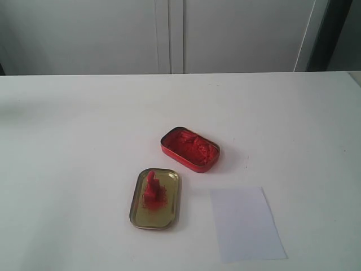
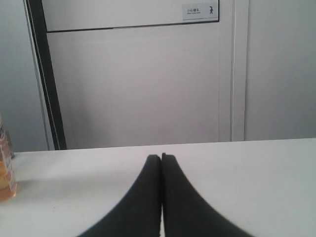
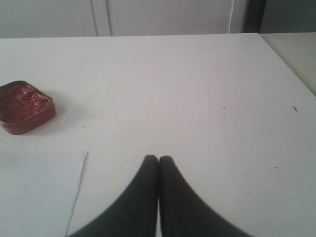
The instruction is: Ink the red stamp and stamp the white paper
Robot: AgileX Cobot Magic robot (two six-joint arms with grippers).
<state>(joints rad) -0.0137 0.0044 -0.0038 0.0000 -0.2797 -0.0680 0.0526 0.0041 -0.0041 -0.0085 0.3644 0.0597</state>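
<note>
The red stamp [image 1: 150,189] stands upright on a gold tin lid [image 1: 156,199] at the front middle of the table. Behind it to the right sits the open red tin of ink paste [image 1: 190,148], also seen in the right wrist view as the ink tin [image 3: 24,107]. The white paper [image 1: 246,223] lies flat at the front right; its corner, the paper [image 3: 34,192], shows beside my right gripper [image 3: 158,158], which is shut and empty over bare table. My left gripper [image 2: 161,157] is shut and empty, away from these things. Neither gripper shows in the exterior view.
The white table [image 1: 73,141] runs back to grey cabinet doors [image 1: 169,34]. In the left wrist view an orange-labelled bottle [image 2: 6,168] stands at the table's edge. The table's right edge [image 3: 289,64] is well to the right of my right gripper.
</note>
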